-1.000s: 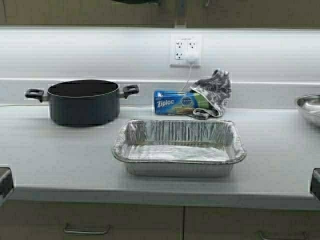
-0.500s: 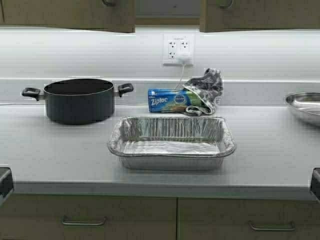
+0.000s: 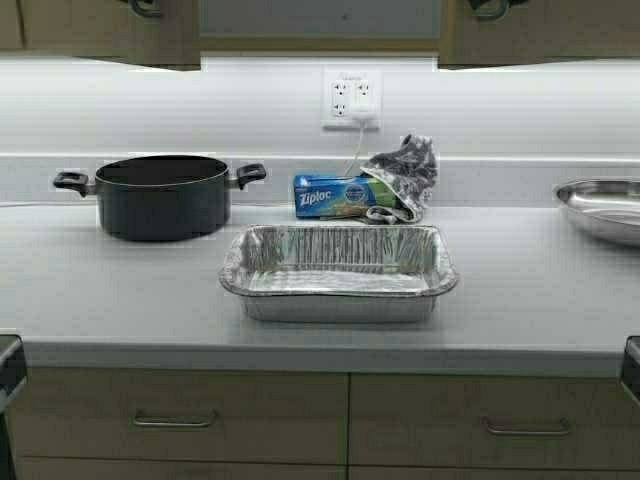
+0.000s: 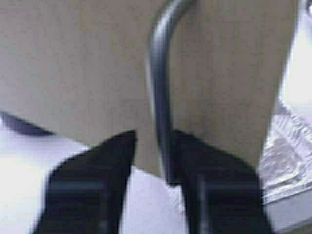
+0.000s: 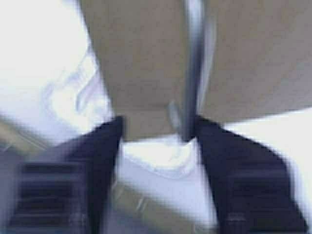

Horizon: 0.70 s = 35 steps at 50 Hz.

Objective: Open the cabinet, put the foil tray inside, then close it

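Overhead, the cabinet (image 3: pixel 100 30) shows two tan doors swung apart, with its pale grey interior visible between them. Each door carries one metal bar handle, and each handle sits between a claw's two black fingers. The left claw (image 4: pixel 153 146) has its fingers spread, the left handle (image 4: pixel 160 97) running between them close against one finger. The right claw (image 5: pixel 158 131) is likewise spread, the right handle (image 5: pixel 192 73) passing near one finger.

On the counter (image 3: pixel 100 300) lies one foil tray (image 3: pixel 338 272), near the front edge, with bare surface on both sides. Behind it stand one black pot (image 3: pixel 160 195) with two handles, one Ziploc box (image 3: pixel 340 195), and one crumpled cloth (image 3: pixel 405 175) touching the box. One steel bowl (image 3: pixel 600 205) sits at the right edge of view. One wall outlet (image 3: pixel 350 97) holds one plug. Two base drawer fronts (image 3: pixel 180 410) sit below.
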Motion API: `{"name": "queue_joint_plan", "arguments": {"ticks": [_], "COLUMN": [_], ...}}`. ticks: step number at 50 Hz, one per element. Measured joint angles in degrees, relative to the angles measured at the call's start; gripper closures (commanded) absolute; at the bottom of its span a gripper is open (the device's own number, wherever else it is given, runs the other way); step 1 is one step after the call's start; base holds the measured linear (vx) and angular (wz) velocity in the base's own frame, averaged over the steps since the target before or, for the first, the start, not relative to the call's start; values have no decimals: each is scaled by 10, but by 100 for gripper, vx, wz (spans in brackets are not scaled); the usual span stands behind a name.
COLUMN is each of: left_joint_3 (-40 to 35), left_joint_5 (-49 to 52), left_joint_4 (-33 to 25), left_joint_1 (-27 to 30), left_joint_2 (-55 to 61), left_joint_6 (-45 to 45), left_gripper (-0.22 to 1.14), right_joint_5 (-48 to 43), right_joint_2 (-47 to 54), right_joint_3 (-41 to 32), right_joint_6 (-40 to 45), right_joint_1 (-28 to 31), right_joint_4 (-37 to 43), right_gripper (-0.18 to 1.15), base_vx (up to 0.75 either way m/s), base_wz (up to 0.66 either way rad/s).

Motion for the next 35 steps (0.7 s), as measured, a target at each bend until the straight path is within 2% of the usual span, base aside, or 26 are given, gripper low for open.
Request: {"name": "queue_joint_plan", "arguments": {"ticks": [6, 8, 10, 13, 15, 17, 20, 22, 24, 30, 35], "left_joint_3": [40, 50, 54, 54, 56, 58, 58, 58, 58, 58, 50], "left_joint_5": [76, 105, 136, 179, 207, 223, 228, 221, 207, 152, 88], "left_joint_4": [1, 1, 1, 0, -3, -6, -14, -20, -26, -41, -46], "left_joint_1": [3, 0, 0, 1, -3, -11, -31, -48, -68, -124, -168], "left_joint_2": [-72, -105, -141, -182, -206, -229, -248, -251, -248, -195, -134], "left_joint_6": [-1, 0, 0, 0, 2, 3, 0, -2, -3, -3, -4], "left_gripper": [19, 37, 60, 95, 108, 106, 91, 83, 82, 89, 89], "right_joint_5": [79, 100, 117, 140, 150, 156, 155, 146, 121, 25, -35], "right_joint_2": [-40, -60, -82, -116, -139, -160, -176, -179, -178, -149, -96], "right_joint_3": [13, 18, 24, 33, 38, 40, 41, 42, 42, 44, 35], "right_joint_6": [31, 42, 55, 80, 95, 100, 111, 111, 113, 115, 115], "right_joint_1": [-6, -6, -6, -5, 3, 18, 49, 72, 103, 179, 214], "right_joint_4": [-36, -49, -61, -68, -69, -68, -65, -63, -63, -63, -63], "right_gripper": [5, 9, 16, 32, 47, 65, 91, 102, 103, 87, 89], "base_vx": [-3, -1, 0, 0, 0, 0, 0, 0, 0, 0, 0], "base_wz": [-2, -2, -1, 0, 0, 0, 0, 0, 0, 0, 0]}}
